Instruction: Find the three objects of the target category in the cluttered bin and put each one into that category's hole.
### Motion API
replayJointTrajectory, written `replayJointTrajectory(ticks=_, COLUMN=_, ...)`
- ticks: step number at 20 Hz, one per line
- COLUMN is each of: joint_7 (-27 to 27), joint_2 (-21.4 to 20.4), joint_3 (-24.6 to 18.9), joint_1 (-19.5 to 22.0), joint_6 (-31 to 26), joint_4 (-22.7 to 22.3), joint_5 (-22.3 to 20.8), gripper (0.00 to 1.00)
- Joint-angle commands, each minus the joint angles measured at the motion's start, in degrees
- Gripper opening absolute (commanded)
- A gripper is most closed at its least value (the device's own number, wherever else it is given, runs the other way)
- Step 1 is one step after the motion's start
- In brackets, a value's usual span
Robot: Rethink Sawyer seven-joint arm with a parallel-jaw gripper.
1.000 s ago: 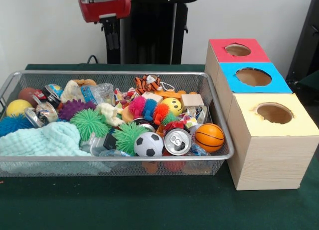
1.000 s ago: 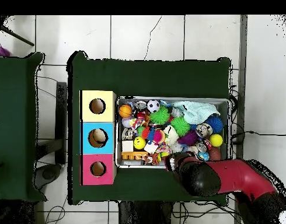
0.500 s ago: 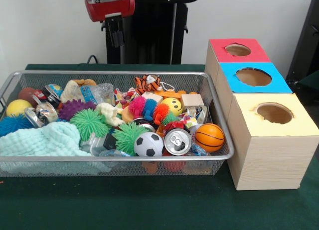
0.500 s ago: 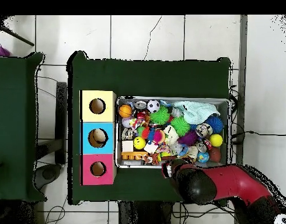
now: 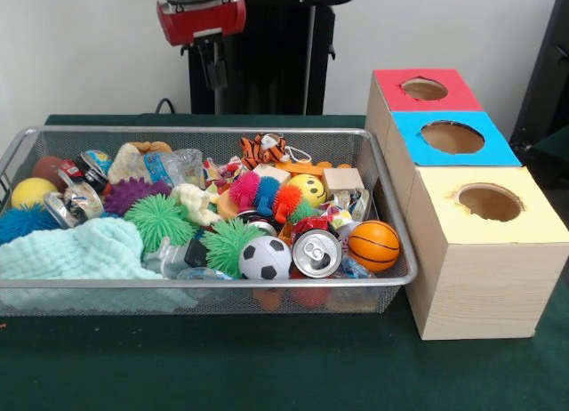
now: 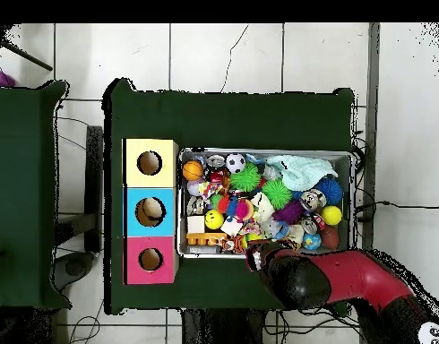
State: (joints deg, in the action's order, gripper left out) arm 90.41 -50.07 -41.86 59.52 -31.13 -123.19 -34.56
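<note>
Bin (image 5: 391, 217) sits crammed with toys beside the three-holed boxes (image 5: 471, 206); the raised gripper (image 5: 213, 73) (finger state unclear) carries nothing visible, and sorting looks largely undone, with something already in the blue hole (image 6: 150, 210).

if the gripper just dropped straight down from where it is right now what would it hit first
Probably the bin's back rim or the green table behind it, not the toys. In the overhead view the gripper sits at the bin's robot-side edge, near the orange toy. Depth is unclear, so this is a guess.
</note>
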Motion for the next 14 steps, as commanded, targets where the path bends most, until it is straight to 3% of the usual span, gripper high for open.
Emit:
replayJointTrajectory(ticks=1, joint_7=-11.07, joint_2=2.57, joint_3=-4.61, joint_1=-1.54, joint_6=-6.72, joint_4=7.76, joint_5=-1.52, gripper=0.0)
replayJointTrajectory(ticks=8, joint_7=-12.35, joint_2=1.33, joint_3=-5.58, joint_1=-3.45, joint_6=-11.11, joint_4=10.42, joint_5=-0.63, gripper=0.0)
replayJointTrajectory(ticks=14, joint_7=-13.98, joint_2=3.49, joint_3=-6.32, joint_1=-3.63, joint_6=-12.99, joint_4=13.33, joint_5=-1.32, gripper=0.0)
